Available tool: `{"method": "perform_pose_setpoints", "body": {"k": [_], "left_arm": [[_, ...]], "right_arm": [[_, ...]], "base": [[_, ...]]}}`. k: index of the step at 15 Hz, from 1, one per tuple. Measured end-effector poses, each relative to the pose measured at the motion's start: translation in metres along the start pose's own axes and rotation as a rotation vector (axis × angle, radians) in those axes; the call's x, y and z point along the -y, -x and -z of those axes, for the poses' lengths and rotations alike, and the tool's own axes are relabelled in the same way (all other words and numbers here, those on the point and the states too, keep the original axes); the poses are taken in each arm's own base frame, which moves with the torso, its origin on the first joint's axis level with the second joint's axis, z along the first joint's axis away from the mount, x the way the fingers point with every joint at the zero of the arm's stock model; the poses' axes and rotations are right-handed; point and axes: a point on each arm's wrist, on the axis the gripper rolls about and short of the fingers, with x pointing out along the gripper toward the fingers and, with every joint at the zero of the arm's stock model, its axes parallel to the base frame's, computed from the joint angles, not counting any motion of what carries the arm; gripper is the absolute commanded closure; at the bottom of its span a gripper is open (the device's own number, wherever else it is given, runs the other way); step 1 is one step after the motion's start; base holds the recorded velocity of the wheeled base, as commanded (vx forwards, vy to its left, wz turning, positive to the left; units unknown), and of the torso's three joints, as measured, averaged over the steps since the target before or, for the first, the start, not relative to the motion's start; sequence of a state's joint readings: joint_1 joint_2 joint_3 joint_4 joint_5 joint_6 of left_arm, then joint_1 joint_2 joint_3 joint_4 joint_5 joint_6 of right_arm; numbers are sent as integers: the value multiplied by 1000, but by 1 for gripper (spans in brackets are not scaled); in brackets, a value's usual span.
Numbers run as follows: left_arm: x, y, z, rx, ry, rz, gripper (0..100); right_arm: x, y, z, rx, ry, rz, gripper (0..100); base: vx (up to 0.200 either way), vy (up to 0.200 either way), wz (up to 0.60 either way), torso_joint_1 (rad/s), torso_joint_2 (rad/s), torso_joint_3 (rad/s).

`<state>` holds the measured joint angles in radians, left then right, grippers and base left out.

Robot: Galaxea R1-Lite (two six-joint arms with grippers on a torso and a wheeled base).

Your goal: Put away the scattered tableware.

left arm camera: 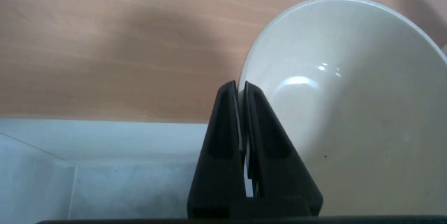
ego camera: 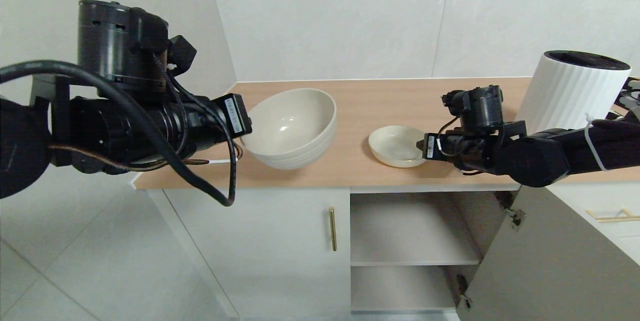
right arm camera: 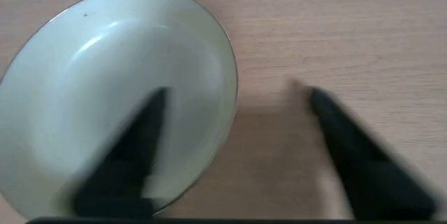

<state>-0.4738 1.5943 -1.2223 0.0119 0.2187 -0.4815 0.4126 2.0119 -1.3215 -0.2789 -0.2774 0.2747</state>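
A large cream bowl (ego camera: 292,128) stands tilted on the wooden counter (ego camera: 380,101), near its left front edge. My left gripper (ego camera: 243,126) is shut on the bowl's near rim; in the left wrist view its fingers (left arm camera: 241,91) pinch the rim of the bowl (left arm camera: 349,98). A small shallow cream dish (ego camera: 397,145) lies flat to the right of the bowl. My right gripper (ego camera: 422,148) is open at the dish's right rim. In the right wrist view, the gripper (right arm camera: 237,97) has one finger above the dish (right arm camera: 105,91) and the other over bare counter.
A white ribbed cylinder (ego camera: 572,91) stands on the counter behind my right arm. Below the counter, a cabinet (ego camera: 410,231) is open with two shelves, its door (ego camera: 540,261) swung out to the right. The left door has a gold handle (ego camera: 333,228).
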Motion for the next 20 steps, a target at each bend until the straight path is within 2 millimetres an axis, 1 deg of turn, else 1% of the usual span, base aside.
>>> {"method": "perform_pose_setpoints", "body": {"k": [4,7,8,10,12,13,16,18,20], "left_arm": [[1,3,2,-7,-9,15,100],[2,9,4,-12,-43,28,100],[1,12,6,-15,-51,31,100],[-2,17,9,-19,-54,31,100],[-6,22,13,-29,-56,26,100],[-8,25,16,-37,-58,22,100],[-13,30,23,-51,-60,11,100],[-16,31,28,-65,-62,4,100],[-22,30,40,-103,-63,-16,100]], "right_arm": [[0,0,-1,0,-20,-7,100],[0,12,-10,13,-77,-32,100],[1,20,-14,12,-96,-44,100],[5,43,-20,-2,-127,-84,100],[11,70,-20,-26,-135,-151,100],[14,82,-18,-39,-136,-174,100],[27,110,2,-92,-125,-185,100],[32,124,15,-121,-115,-187,100],[34,135,27,-149,-104,-194,100]], "base": [[0,0,0,0,0,0],[0,0,0,0,0,0],[0,0,0,0,0,0],[0,0,0,0,0,0],[0,0,0,0,0,0],[0,0,0,0,0,0],[0,0,0,0,0,0],[0,0,0,0,0,0],[0,0,0,0,0,0]]}}
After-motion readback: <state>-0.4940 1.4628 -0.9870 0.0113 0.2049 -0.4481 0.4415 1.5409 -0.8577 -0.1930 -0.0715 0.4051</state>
